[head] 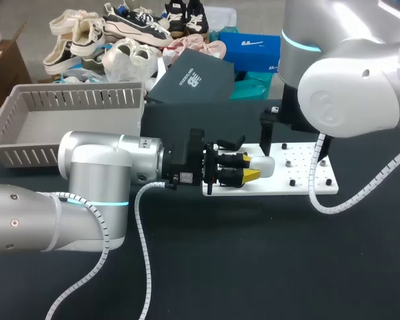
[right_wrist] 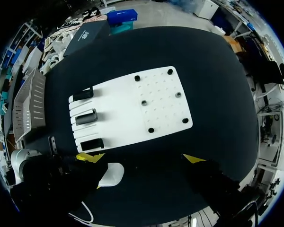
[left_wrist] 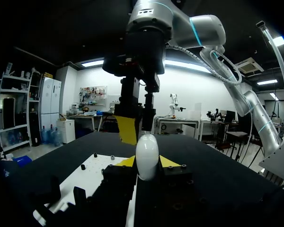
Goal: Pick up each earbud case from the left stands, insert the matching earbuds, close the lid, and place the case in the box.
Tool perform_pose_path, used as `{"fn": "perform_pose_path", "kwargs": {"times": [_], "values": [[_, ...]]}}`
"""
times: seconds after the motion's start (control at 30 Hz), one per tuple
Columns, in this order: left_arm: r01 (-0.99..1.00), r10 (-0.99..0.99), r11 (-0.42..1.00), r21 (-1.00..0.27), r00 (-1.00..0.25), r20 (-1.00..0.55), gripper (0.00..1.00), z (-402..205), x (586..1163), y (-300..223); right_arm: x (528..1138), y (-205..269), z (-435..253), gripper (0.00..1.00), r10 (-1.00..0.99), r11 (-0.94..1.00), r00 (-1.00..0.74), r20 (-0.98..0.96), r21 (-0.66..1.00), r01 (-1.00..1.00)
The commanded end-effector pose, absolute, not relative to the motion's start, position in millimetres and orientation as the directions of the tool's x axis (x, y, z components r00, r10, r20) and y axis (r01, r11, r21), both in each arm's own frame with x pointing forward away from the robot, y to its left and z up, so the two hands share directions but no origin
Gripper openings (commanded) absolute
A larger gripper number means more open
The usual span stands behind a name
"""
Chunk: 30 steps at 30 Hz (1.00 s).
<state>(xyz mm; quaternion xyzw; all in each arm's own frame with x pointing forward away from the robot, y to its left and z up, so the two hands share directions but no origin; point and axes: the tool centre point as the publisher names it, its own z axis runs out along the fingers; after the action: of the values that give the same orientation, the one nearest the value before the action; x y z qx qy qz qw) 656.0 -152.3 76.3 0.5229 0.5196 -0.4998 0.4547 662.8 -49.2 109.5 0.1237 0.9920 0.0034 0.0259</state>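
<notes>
My left gripper [head: 249,169] is shut on a white earbud case [head: 264,165], held lying on its side just above the near left part of the white board [head: 307,175]. In the left wrist view the case [left_wrist: 147,156] stands between the yellow tips, its lid looking closed. My right gripper [right_wrist: 142,158] hangs over the board, open wide, with nothing between its fingers; the case [right_wrist: 111,174] lies just outside one yellow fingertip [right_wrist: 91,157]. Black stands [right_wrist: 86,117] line the board's left side. Small black earbud-like pieces [right_wrist: 144,102] dot its right half.
A grey slatted basket [head: 80,99] sits at the back left of the black table. A dark shoe box [head: 193,80] lies behind the board at the table's far edge. My right arm [head: 347,87] looms over the board's right end.
</notes>
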Motion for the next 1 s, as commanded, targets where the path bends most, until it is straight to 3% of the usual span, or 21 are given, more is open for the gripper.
{"fn": "perform_pose_path", "kwargs": {"times": [0.03,0.4,1.0], "values": [[0.998,0.088,-0.049,-0.044,-0.040,-0.995,0.00,76,657,-153,658,-52,112,1.00,0.256,0.967,-0.964,-0.078,0.033,0.254],[0.998,0.088,-0.049,-0.044,-0.040,-0.995,0.00,76,657,-153,656,-80,144,1.00,0.294,0.945,-0.944,-0.150,0.193,0.264],[0.990,0.194,0.129,0.048,0.023,-0.981,0.00,134,653,-60,637,-106,152,1.00,0.177,0.961,-0.962,-0.209,0.246,0.123]]}}
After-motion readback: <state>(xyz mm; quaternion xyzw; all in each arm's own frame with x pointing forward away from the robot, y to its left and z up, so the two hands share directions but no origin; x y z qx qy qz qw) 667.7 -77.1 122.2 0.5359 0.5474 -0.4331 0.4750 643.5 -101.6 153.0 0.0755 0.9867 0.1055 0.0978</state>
